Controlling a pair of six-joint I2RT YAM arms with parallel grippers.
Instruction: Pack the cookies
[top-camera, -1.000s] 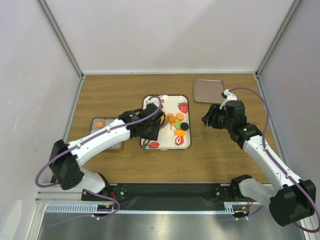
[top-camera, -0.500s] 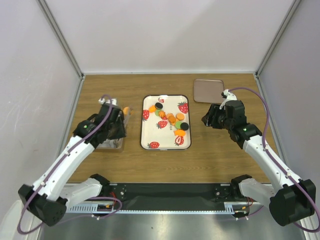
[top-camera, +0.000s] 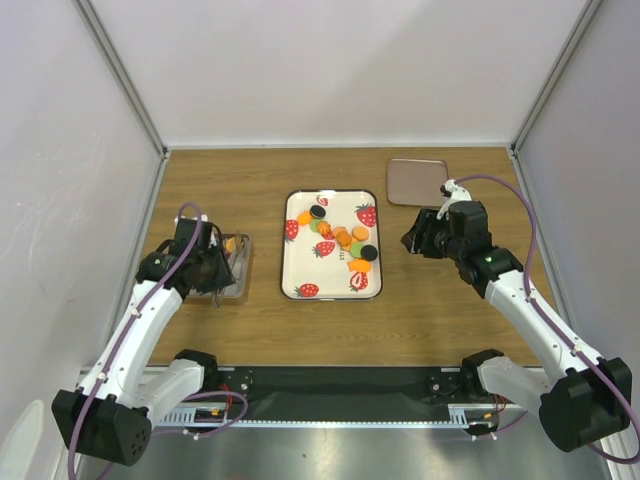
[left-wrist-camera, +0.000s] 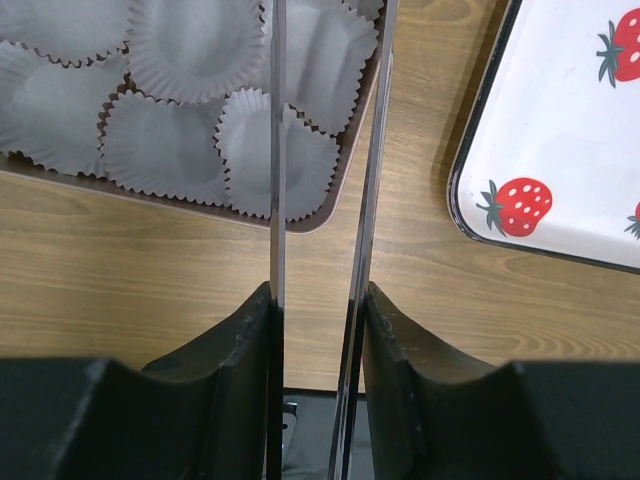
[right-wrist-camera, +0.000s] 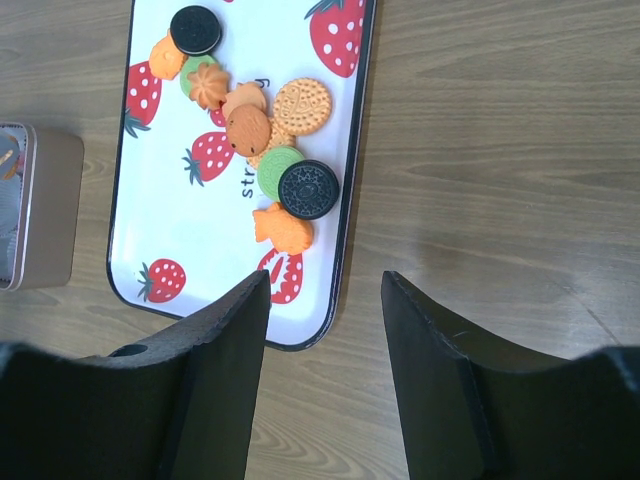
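Packing under way: most cookies (right-wrist-camera: 278, 170) lie clustered on the strawberry tray (right-wrist-camera: 190, 240) at frame centre, with one orange cookie (top-camera: 232, 243) in the box (left-wrist-camera: 300, 222) at left. The left hand (left-wrist-camera: 330, 40) hangs over the box, blades slightly apart, a cookie between them — next, likely, a careful release into the box. The right hand (right-wrist-camera: 325, 300) hovers part open, empty.

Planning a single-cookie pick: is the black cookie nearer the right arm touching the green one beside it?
Touching. Right wrist view: the black cookie overlaps the edge of the green cookie, with no gap between them.
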